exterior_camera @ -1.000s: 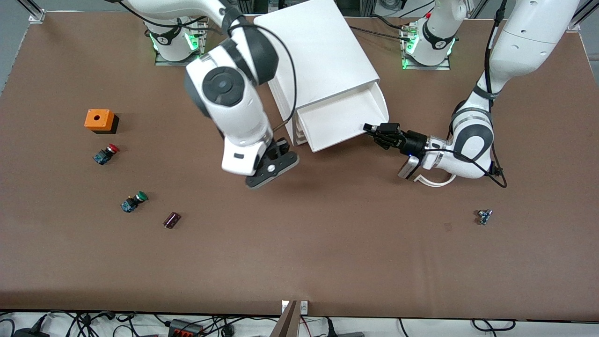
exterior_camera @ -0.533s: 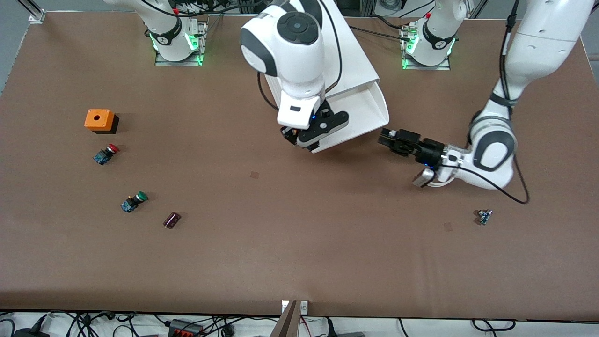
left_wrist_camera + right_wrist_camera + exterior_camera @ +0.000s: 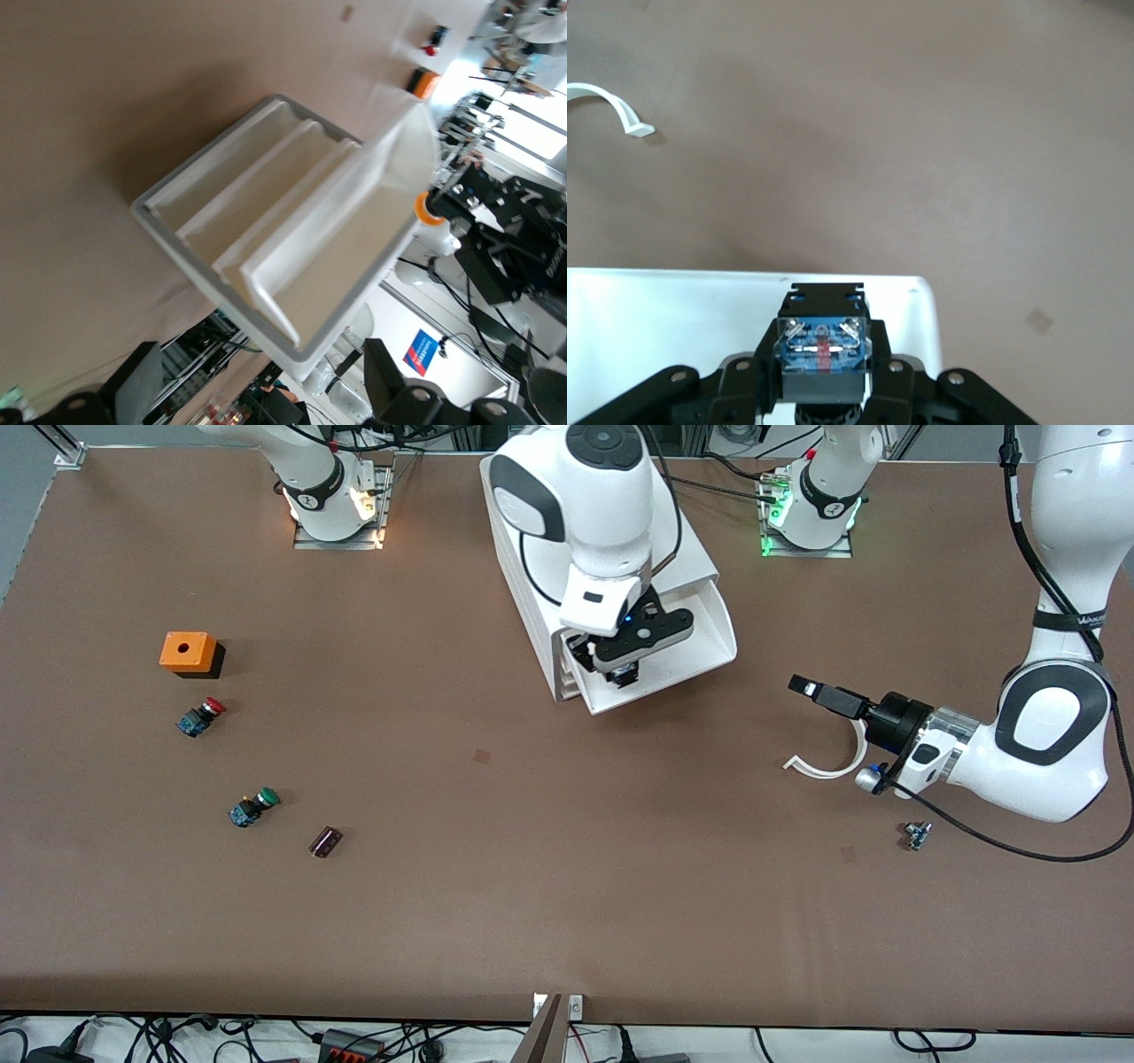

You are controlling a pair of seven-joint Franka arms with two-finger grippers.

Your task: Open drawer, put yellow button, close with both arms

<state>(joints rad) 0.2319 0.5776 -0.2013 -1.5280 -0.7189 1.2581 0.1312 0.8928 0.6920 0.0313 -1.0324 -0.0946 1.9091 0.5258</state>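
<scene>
From the front, the cabinet (image 3: 611, 540) stands between the arm bases with the drawer (image 3: 700, 642) pulled open. The right gripper (image 3: 620, 671) hangs over the open drawer, clamped on the yellow button (image 3: 623, 676). The left gripper (image 3: 819, 691) hovers over the table toward the left arm's end, its fingers spread wide and holding nothing. In the left wrist view, the open drawer (image 3: 354, 257) shows above the lower drawers, and the button's orange cap (image 3: 425, 208) sits beside it. In the right wrist view, the closed fingers (image 3: 757, 372) grip the button's black-and-blue body (image 3: 824, 350) above the drawer's white floor (image 3: 673, 328).
</scene>
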